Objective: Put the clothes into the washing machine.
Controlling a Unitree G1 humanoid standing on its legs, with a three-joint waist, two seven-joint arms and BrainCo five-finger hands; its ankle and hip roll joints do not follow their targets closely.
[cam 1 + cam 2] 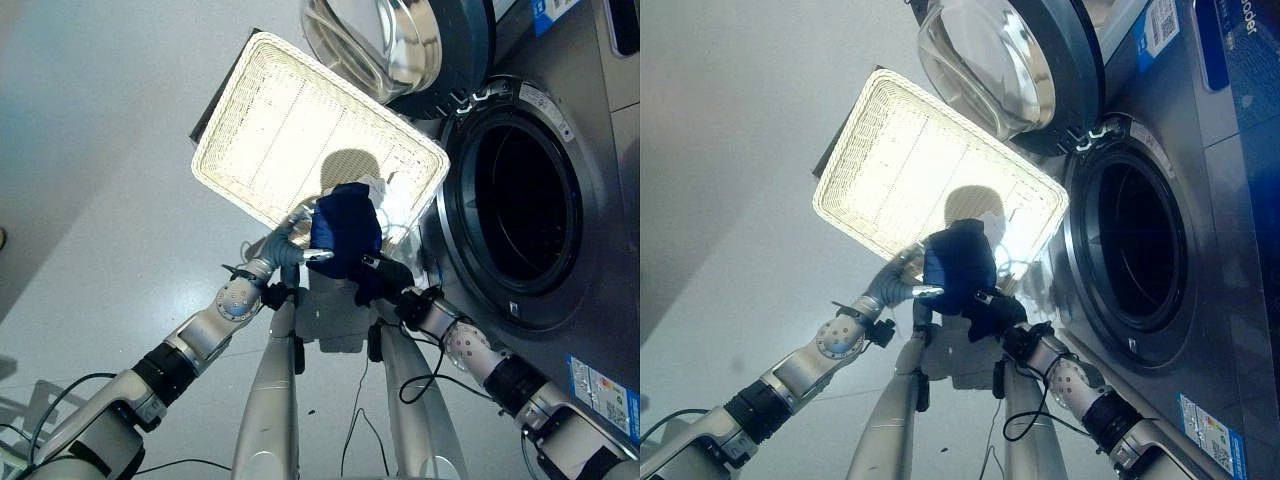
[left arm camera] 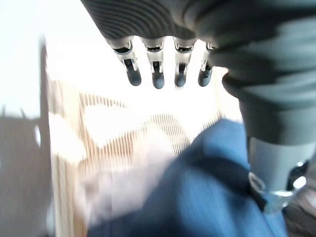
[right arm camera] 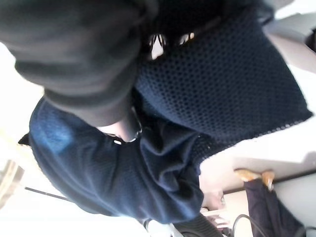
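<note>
One dark blue garment [image 1: 345, 232] hangs bunched between two hands above the near corner of one white wicker basket [image 1: 280, 130] on the floor. Left hand [image 1: 293, 243] touches it, fingers straight and relaxed. Right hand [image 1: 375, 272] clutches its mesh cloth. One washing machine [image 1: 520, 200] stands beside them, door [image 1: 400, 45] open.

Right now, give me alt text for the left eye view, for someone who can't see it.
The robot's right hand holds a bunched dark blue garment above the near corner of a white wicker basket on the floor. The left hand is at the garment's left side, the right hand below it. To the right, a grey washing machine stands with its door swung open.
</note>
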